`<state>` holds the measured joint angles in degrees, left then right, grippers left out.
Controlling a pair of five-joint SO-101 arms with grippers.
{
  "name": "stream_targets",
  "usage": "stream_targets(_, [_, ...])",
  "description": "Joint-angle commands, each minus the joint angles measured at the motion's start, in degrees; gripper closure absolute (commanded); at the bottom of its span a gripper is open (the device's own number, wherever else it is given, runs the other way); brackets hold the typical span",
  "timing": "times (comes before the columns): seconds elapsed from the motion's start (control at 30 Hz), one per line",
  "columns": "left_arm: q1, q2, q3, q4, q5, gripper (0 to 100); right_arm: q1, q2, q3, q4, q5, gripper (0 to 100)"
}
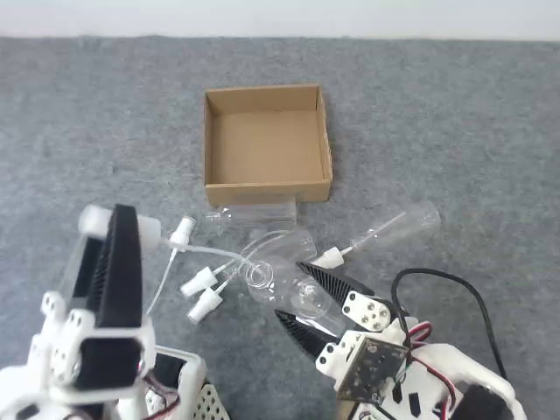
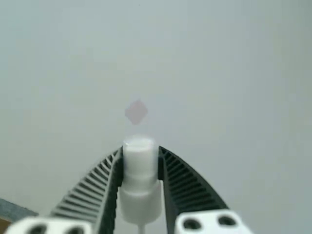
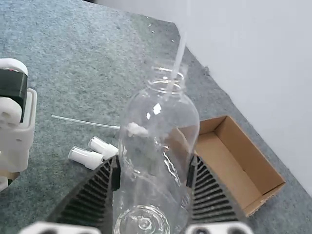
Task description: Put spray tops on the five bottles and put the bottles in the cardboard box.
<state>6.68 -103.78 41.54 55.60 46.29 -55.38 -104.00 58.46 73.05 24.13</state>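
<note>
Left fingers point(image 2: 92, 197) grip a spray top point(image 2: 140, 178), partly cut off; right fingers point(image 3: 210, 195) clasp a bottle point(image 3: 157, 146).

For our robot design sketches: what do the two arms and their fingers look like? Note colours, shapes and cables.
The left arm and right arm are white plastic with round screw holes. Their fingers are black, ribbed and taper to points. A black cable loops beside the right arm; thin red wires run by its joints.
</note>
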Motion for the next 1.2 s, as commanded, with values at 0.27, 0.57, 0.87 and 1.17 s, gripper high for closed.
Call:
stream_targets(0.27, [7.21, -0.62, 2.07, -3.16, -2.2, 99, -0.75, 0.04, -0.7, -1.89, 0.09, 97.2])
stream_targets(0.57, [8.18, -0.53, 2.15, -3.25, -2.2, 99, -0.66, 0.04, -0.7, -1.8, 0.09, 97.2])
stream_targets(0.87, [12.48, -0.53, 3.3, -3.6, -2.29, 99, -0.48, 0.04, -0.62, -1.8, 0.09, 97.2])
stream_targets(1.17, [21.8, -0.53, 6.11, -0.18, -11.69, 99, 0.92, -0.04, -0.62, -1.63, 0.09, 97.2])
